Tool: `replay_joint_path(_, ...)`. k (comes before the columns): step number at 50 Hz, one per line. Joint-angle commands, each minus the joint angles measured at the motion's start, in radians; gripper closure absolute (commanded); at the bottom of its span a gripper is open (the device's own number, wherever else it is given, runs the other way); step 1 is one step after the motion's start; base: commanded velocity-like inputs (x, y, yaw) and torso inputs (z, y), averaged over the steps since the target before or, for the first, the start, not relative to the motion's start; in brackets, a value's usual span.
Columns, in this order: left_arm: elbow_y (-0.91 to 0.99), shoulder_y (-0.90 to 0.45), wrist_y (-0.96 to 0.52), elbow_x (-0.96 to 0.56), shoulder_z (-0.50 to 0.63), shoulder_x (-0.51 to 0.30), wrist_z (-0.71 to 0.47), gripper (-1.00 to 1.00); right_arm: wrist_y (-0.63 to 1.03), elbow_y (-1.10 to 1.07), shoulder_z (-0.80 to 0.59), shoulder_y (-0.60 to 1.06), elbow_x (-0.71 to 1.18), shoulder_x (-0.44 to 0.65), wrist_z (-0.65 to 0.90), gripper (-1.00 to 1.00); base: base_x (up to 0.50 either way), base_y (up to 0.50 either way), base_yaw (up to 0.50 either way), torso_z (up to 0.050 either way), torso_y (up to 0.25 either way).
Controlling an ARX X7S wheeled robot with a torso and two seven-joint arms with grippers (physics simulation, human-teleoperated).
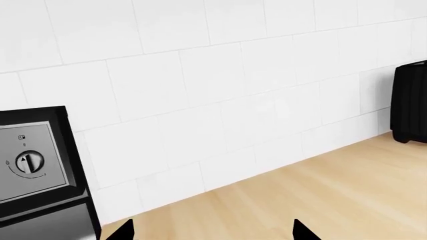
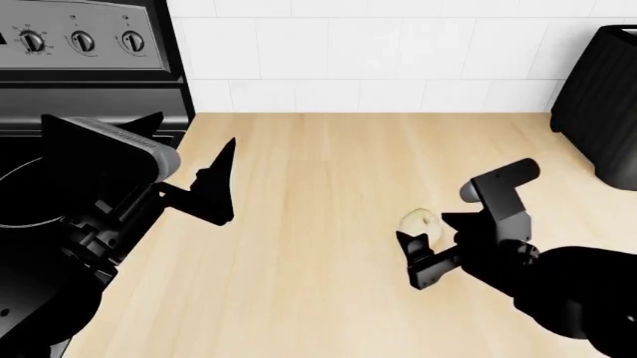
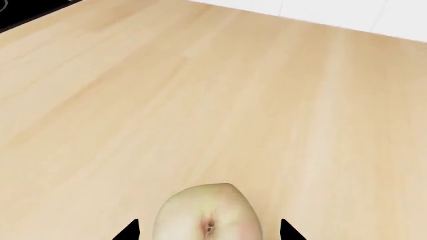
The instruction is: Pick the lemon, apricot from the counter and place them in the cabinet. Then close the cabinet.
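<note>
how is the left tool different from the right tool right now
The right tool has the apricot sitting between its fingertips on the counter; the left tool has only bare counter between its tips. In the head view the right tool sits low beside the fruit, while the left tool is near the stove, away from it. Both are black, with tips apart.

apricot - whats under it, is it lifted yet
The apricot rests on the bare counter, between the open right gripper's fingertips; the contact patch beneath is hidden.
</note>
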Motion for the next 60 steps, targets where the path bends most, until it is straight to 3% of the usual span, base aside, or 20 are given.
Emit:
replay_joint_path(1,0.003,0.0,0.0,-0.006,-0.001,-0.002,-0.004,-1.0,0.02,0.022,-0.017,0.019,-0.008,-0.019,-0.002,-1.0,0.0,0.0,0.0,0.0,0.0)
replay_joint_path(17,-0.003,0.006,0.012,-0.003,0.0,-0.005,-0.002,-1.0,0.047,0.065,-0.051,0.042,-0.028,-0.05,-0.019,-1.0,0.0,0.0,0.0,0.0,0.0)
replay_joint_path(18,-0.003,0.007,0.013,-0.003,0.0,-0.005,-0.002,-1.0,0.047,0.064,-0.05,0.043,-0.027,-0.049,-0.017,1.0,0.0,0.0,0.0,0.0,0.0)
replay_joint_path(28,-0.001,0.006,0.011,-0.006,0.003,-0.006,-0.006,-1.0,0.05,0.013,-0.015,0.083,-0.003,-0.035,0.021,1.0,0.0,0.0,0.0,0.0,0.0)
replay_joint_path(39,0.0,0.009,0.015,-0.007,0.008,-0.006,-0.006,-1.0,0.07,-0.141,0.081,0.246,0.067,-0.021,0.144,1.0,0.0,0.0,0.0,0.0,0.0)
replay_joint_path(48,0.019,0.023,0.027,-0.017,0.001,-0.009,-0.002,-1.0,0.144,-0.229,0.074,0.453,0.091,-0.097,0.207,1.0,0.0,0.0,0.0,0.0,0.0)
replay_joint_path(60,0.065,0.019,0.01,-0.057,-0.019,-0.014,-0.027,-1.0,0.125,-0.187,0.023,0.654,-0.046,-0.25,0.135,1.0,0.0,0.0,0.0,0.0,0.0)
